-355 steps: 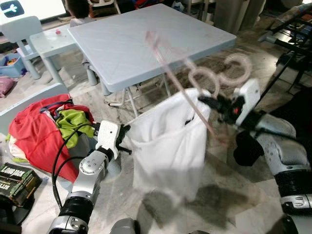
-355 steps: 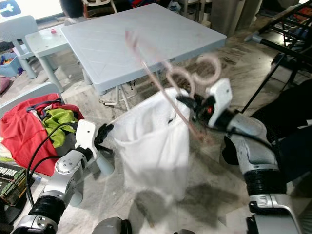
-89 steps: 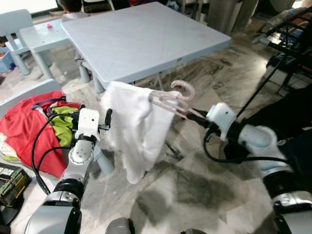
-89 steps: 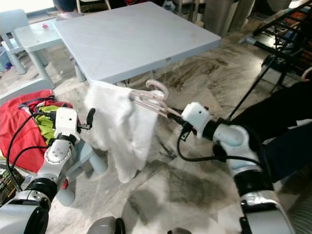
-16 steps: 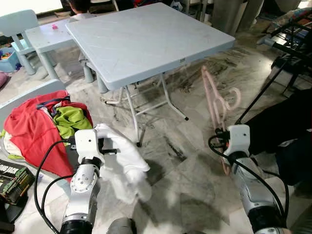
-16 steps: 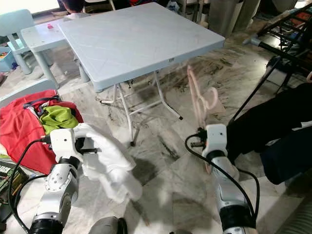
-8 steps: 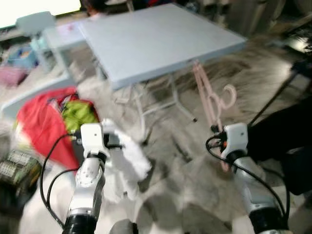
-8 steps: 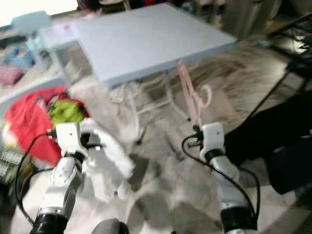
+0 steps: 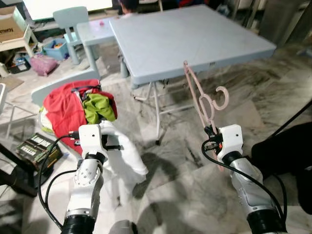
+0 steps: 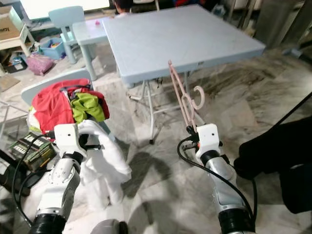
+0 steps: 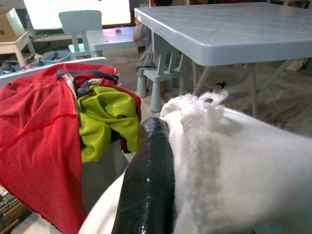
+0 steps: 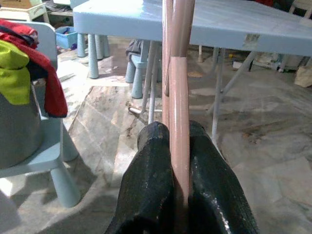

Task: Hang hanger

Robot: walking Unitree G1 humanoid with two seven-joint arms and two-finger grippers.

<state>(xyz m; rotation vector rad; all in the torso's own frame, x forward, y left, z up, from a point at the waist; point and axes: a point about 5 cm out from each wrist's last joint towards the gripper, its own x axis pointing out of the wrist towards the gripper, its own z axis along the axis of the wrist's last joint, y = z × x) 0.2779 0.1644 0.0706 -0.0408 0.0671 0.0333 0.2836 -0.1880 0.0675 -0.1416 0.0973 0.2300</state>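
The right gripper (image 12: 178,141) was clamped on the pink hanger (image 9: 204,101), which stood upright just in front of the grey folding table (image 9: 195,34). The left gripper (image 9: 108,146) gripped a white garment (image 9: 123,161) hanging toward the marble floor (image 9: 185,180), beside a chair heaped with red and green clothes (image 9: 78,105).

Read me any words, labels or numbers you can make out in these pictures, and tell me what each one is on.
Cardboard box: dark print on its side, too small to read.
Dark box on the floor: pale lettering on its long edge, too blurred to read.
Small label on the table's front edge: too small to read.
No text shows on the pink hanger, the white cloth, or either gripper.
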